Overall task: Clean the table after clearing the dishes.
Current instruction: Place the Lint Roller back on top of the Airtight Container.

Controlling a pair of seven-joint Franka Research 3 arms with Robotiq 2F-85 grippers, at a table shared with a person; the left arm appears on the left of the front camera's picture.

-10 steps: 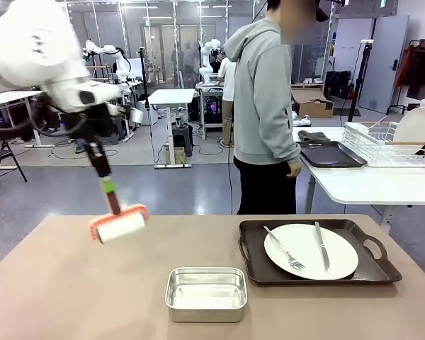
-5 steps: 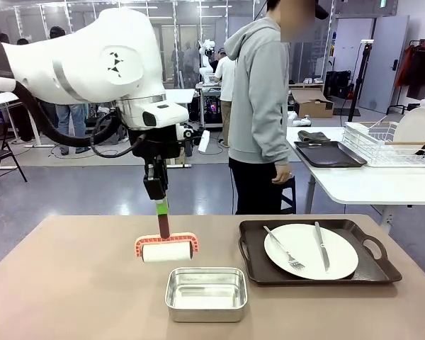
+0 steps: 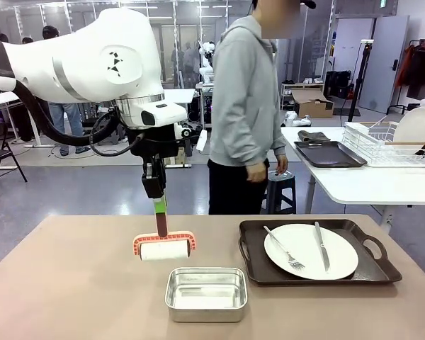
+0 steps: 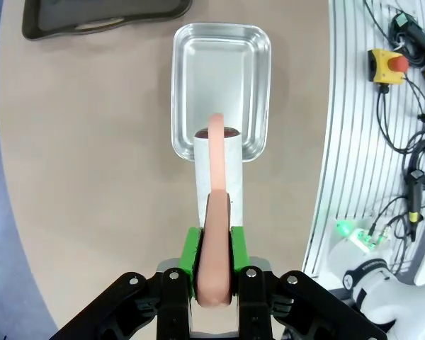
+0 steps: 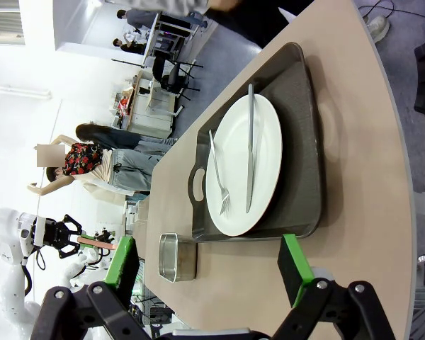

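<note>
The left claw (image 3: 159,206) hangs over the middle of the tan table (image 3: 64,283), its fingers pointing straight down and pinching the handle of a roller (image 3: 164,248). The roller is a white roll in a salmon frame. In the left wrist view the green pads (image 4: 193,258) press on both sides of the handle, and the roller (image 4: 216,173) reaches out toward a steel pan (image 4: 219,78). Its far end overlaps the pan's near rim in that picture. From the front the roller hangs level in the air, clear of the tabletop. To the right of the pan sits a dark brown tray (image 3: 372,268) with handles. On it is a white plate (image 3: 340,263), with a fork (image 3: 283,248) and a knife (image 3: 321,246) lying side by side on top. The right claw (image 5: 207,248) has its fingers spread wide with nothing between them. It looks along the table (image 5: 354,127) at the tray (image 5: 301,142), the plate (image 5: 265,127), the fork (image 5: 218,177) and the knife (image 5: 250,149), with the pan (image 5: 177,256) farther off. A person (image 3: 244,106) in a grey hoodie stands past the far edge of the table. Beside the person is a white table (image 3: 368,185) holding a wire dish rack (image 3: 382,147).
</note>
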